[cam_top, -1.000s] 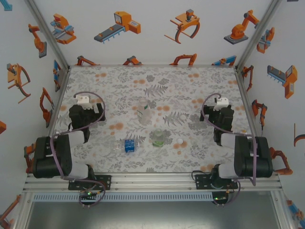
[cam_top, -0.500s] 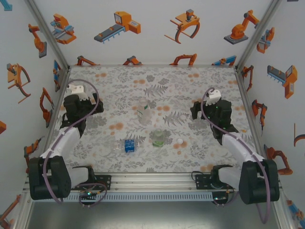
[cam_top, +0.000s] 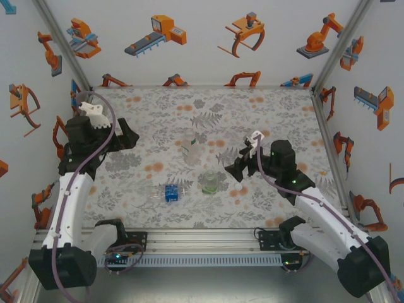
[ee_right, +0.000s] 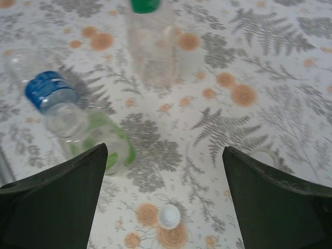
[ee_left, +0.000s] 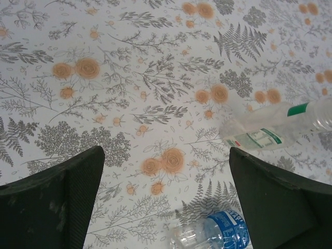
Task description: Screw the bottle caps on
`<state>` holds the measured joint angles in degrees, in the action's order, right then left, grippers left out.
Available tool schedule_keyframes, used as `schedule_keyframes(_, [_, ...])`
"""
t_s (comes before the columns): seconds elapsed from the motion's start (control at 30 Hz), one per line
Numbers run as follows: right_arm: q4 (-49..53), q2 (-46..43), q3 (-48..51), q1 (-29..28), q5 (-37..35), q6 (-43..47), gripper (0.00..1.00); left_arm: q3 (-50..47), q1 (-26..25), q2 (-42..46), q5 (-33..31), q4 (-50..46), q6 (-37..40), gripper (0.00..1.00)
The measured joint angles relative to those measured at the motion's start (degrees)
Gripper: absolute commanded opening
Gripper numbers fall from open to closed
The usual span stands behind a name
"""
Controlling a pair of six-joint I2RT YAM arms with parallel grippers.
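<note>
Three bottles are near the table's middle. The white-and-green labelled one (cam_top: 190, 147) stands upright, also in the left wrist view (ee_left: 270, 132) and the right wrist view (ee_right: 150, 44). The green-tinted bottle (cam_top: 210, 182) (ee_right: 106, 145) stands in front of it. The blue-labelled bottle (cam_top: 168, 192) (ee_left: 215, 233) (ee_right: 51, 93) lies on its side. A small white cap (ee_right: 169, 216) lies on the table below my open right gripper (ee_right: 165, 150) (cam_top: 235, 169), which hovers just right of the green-tinted bottle. My left gripper (cam_top: 126, 136) (ee_left: 166, 150) is open and empty, up at the left, apart from the bottles.
A translucent ring-like cap (ee_right: 263, 155) lies partly behind my right finger. The table (cam_top: 158, 113) has a floral sheet and is fenced by white walls with aluminium posts on the left, right and back.
Both arms have unfolded and lifted from their rest poses. The right gripper swung left toward the green-tinted bottle; the left gripper rose and moved back-left. The bottles have not moved.
</note>
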<state>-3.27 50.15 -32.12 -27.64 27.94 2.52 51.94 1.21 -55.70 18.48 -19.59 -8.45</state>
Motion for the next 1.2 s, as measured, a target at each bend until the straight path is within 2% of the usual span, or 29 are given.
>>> schedule_keyframes(0.13, [-0.79,0.48,0.00,-5.16,2.67,0.70,0.80,-1.60,0.00,1.66,1.92,-1.73,1.18,0.99])
schedule_keyframes(0.3, [-3.30,3.72,0.04,-10.99,2.49,2.78,0.81,-3.08,0.00,2.67,3.89,-2.38,1.70,0.99])
schedule_keyframes(0.47, [-7.76,9.40,0.26,-14.25,1.01,4.11,0.81,-3.69,0.00,4.68,4.04,-2.32,1.73,1.00])
schedule_keyframes(0.93, [-20.33,19.76,2.95,-16.09,-0.52,4.87,0.77,-4.50,-1.75,6.84,2.84,-2.27,1.79,1.00])
schedule_keyframes(1.07, [-22.21,21.73,4.02,-16.17,-0.52,4.87,0.73,-4.50,-3.21,6.84,1.97,-2.32,2.16,0.98])
schedule_keyframes(1.2, [-23.30,23.26,4.74,-16.57,-0.55,4.81,0.63,-4.50,-4.22,6.88,2.38,-2.36,3.23,0.97])
